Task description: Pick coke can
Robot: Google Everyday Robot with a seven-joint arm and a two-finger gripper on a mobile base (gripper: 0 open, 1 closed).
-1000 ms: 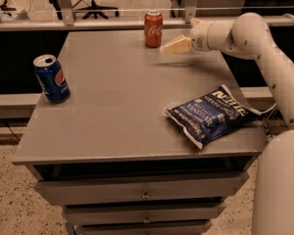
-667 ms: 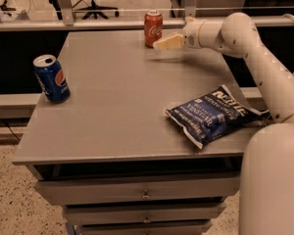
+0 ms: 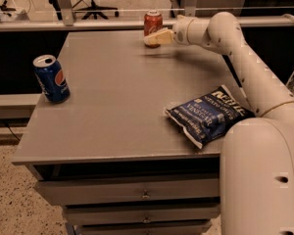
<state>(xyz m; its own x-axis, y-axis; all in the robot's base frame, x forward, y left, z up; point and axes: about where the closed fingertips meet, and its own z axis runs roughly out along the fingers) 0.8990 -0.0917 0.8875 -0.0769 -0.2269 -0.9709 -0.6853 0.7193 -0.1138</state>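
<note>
The coke can (image 3: 152,20) is red-orange with white lettering and a silver top. It stands upright at the far edge of the grey table (image 3: 117,97). My gripper (image 3: 152,39) reaches in from the right on a long white arm. Its cream fingertips are right at the can's lower front, partly covering it. The can still stands on the table.
A blue Pepsi can (image 3: 50,78) stands upright near the table's left edge. A dark blue chip bag (image 3: 207,115) lies near the right front corner. My white arm (image 3: 250,77) runs along the table's right side. Drawers sit below the table front. An office chair stands behind.
My gripper has moved left along the far edge, from a short way right of the coke can to right against it. The cans and bag have not moved.
</note>
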